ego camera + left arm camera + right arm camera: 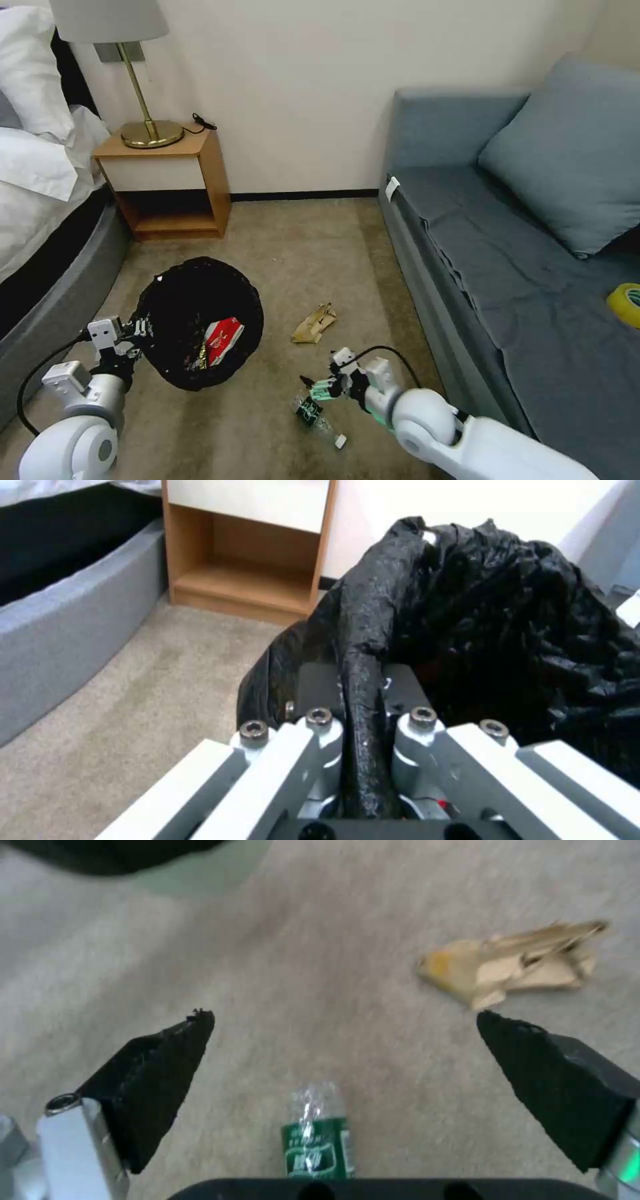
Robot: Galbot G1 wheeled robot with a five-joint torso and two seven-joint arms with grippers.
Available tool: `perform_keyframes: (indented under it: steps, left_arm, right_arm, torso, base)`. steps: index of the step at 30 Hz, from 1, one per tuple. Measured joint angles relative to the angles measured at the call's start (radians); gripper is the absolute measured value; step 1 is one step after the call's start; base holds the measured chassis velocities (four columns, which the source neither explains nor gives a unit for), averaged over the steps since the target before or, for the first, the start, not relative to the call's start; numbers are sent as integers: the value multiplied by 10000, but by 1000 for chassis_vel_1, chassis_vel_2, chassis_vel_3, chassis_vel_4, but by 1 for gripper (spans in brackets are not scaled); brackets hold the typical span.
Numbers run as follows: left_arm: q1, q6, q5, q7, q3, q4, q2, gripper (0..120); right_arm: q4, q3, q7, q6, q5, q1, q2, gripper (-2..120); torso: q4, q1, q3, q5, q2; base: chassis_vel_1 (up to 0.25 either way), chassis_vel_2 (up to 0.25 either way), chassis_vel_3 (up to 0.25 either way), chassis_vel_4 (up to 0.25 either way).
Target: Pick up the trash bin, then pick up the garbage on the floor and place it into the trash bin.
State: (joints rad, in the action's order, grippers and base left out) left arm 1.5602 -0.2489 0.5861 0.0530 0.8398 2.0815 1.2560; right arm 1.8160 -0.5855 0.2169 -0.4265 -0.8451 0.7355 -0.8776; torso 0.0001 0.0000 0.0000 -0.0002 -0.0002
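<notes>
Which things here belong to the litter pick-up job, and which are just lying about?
Job: trash bin gripped at its rim by the left claw; red wrapper inside it; green-label bottle beneath the open right claw; crumpled brown paper.

Lying about: yellow tape roll, sofa, lamp, nightstand.

Even, soft indoor light; right wrist view blurred, head view's edges bowed.

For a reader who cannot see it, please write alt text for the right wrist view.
The open right gripper hovers over beige carpet, with a small clear bottle with a green label lying below between its black fingers. Crumpled brown paper lies farther off.
</notes>
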Motion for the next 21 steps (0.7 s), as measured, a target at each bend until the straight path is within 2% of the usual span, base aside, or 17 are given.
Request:
perform_keyframes:
  steps: [2, 8, 11, 16, 21]
  left_arm:
    - [24, -1, 27, -18, 48, -67, -78, 4]
    - [28, -1, 98, -64, 137, -194, -336, 4]
    - [-2, -1, 160, -102, 194, -291, -520, 4]
    - [-21, -1, 186, -138, 212, -391, -634, 4]
    - [12, 2, 186, -167, 232, -399, -640, 4]
  right_arm:
    - [-371, -736, -100, -441, -387, -772, -109, 100]
    - [-710, -1571, -409, -1389, -1106, -1699, -195, 100]
    - [-860, -2506, -839, -1969, -1815, -2582, -158, 100]
    - [-1408, -3394, -1160, -2253, -2533, -3420, -500, 100]
    - [-1758, -3704, -1205, -2281, -2735, -3535, -742, 100]
  torso:
    - [1, 0, 1, 0, 0]
    - [-1, 0, 0, 0, 1]
    - [-1, 0, 0, 1, 1]
    - [0, 0, 0, 2, 1]
    - [-1, 0, 0, 1, 1]
  base:
    - [0, 0, 0, 0]
    - [0, 0, 0, 0]
    - [0, 0, 0, 0]
    - [0, 0, 0, 0]
    - [0, 0, 0, 0]
